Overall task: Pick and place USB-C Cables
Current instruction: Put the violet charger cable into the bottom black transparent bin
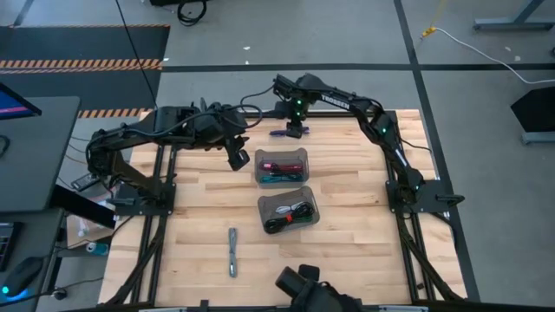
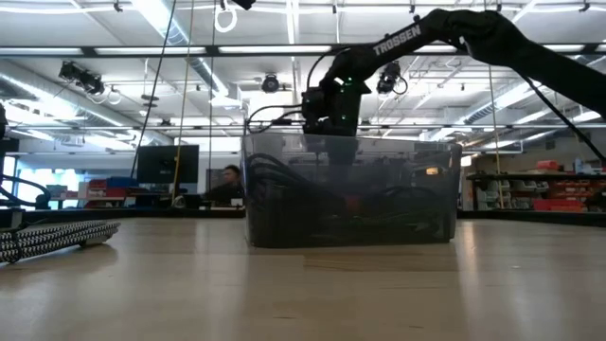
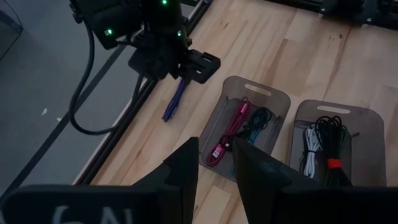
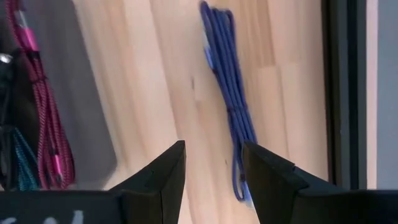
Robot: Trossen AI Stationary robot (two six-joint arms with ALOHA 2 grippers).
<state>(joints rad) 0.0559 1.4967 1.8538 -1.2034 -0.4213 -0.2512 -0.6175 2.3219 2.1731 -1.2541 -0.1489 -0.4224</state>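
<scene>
The wooden table (image 1: 347, 251) is pale butcher-block, set on a grey floor crossed by dark lines, with orange-and-black hazard striping (image 1: 82, 63) off the far left corner. Near the table's far edge the right gripper (image 1: 296, 130) hangs above the purple cable (image 1: 281, 133), its fingers (image 4: 163, 177) apart with the purple bundle lying on bare wood beyond the gap. The left gripper (image 1: 240, 159) sits just left of the far bin (image 1: 281, 166), fingers slightly parted and holding nothing. That bin, translucent grey, carries a magenta cable (image 3: 229, 129) and a teal cable (image 3: 256, 124); the near bin (image 1: 289, 212), just beside it toward the table's middle, holds a white cable (image 3: 309, 144) and black cables (image 3: 329, 138), one with a red band. A grey braided cable (image 1: 232, 252) lies alone by the near edge, well apart from the bins. Level across the table, the near bin stands in front of a bright workshop with ceiling lights, shelving, a monitor (image 2: 168, 163) and a person (image 2: 227, 183) seated far behind.
</scene>
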